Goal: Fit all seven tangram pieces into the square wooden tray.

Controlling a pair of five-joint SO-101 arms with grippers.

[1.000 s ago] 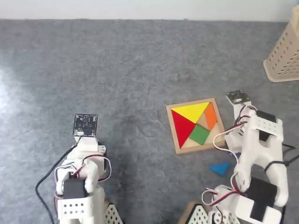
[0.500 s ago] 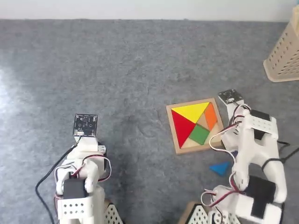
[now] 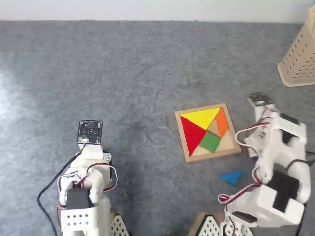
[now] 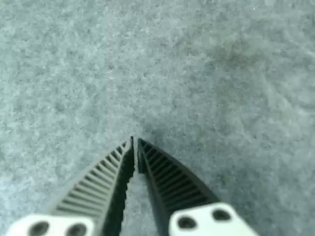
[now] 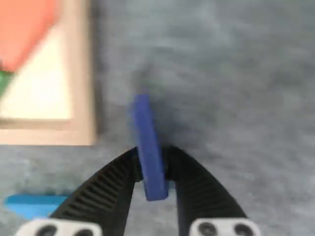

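Right gripper (image 5: 150, 160), clamped on an edge-up dark blue piece (image 5: 146, 132), is just off the tray (image 5: 82, 78)'s right edge, so it's not placed yet; left gripper (image 4: 135, 143) is closed, empty.

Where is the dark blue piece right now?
In the right wrist view, the dark blue piece is held on edge in the right gripper, beside a corner of the wooden tray.

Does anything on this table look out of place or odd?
A light blue triangle lies loose on the grey mat beside the wooden tray, which has bare gaps. The right arm's fingers pinch a dark blue piece turned on edge, not flat, just outside the tray.
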